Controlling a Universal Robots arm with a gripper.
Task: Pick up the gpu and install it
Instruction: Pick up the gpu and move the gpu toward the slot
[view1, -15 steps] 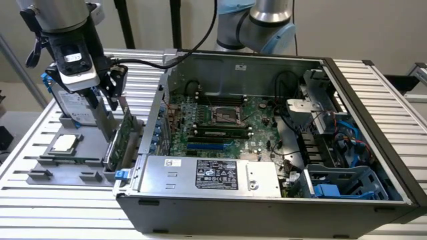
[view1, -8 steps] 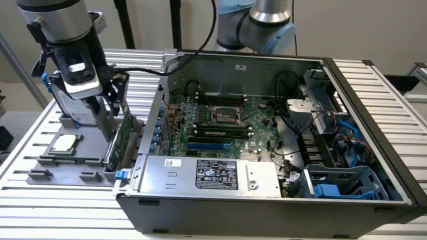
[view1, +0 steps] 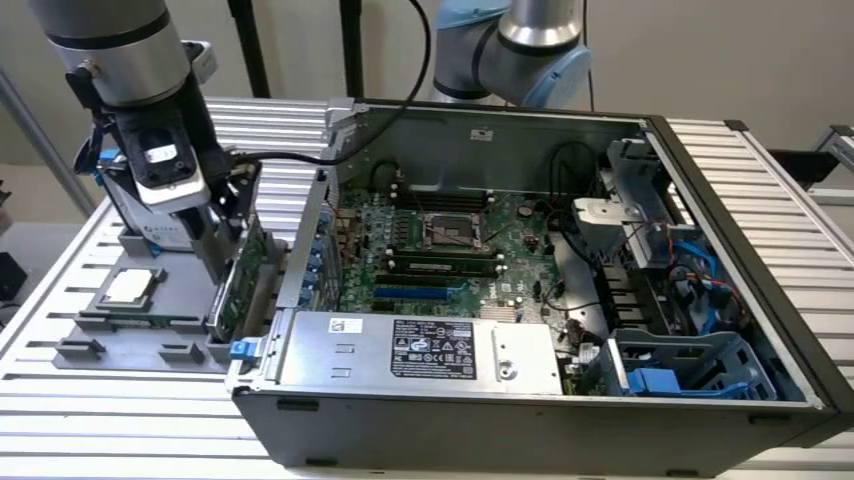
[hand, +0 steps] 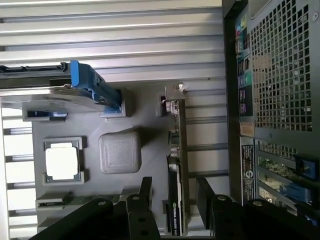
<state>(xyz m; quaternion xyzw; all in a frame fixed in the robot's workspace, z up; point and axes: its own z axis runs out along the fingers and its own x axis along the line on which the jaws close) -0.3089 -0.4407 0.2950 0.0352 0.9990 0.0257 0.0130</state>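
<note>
The gpu (view1: 242, 280) stands on its long edge in a slot of the grey fixture tray (view1: 134, 335), just outside the open computer case (view1: 534, 300), its green face showing. In the wrist view the gpu (hand: 175, 150) appears edge-on, with its silver bracket (hand: 174, 98) at the far end. My gripper (view1: 222, 255) hangs right over the card. In the wrist view my gripper (hand: 175, 189) is open, one black finger on each side of the card's near end and a gap on both sides.
The green motherboard (view1: 441, 235) lies inside the case, with a silver power supply (view1: 414, 350) at the case's front. On the tray sit a CPU (hand: 62, 162), a grey pad (hand: 120, 152) and a blue-framed hard drive (hand: 75, 92). The case's perforated rear wall (hand: 280, 65) stands close beside the card.
</note>
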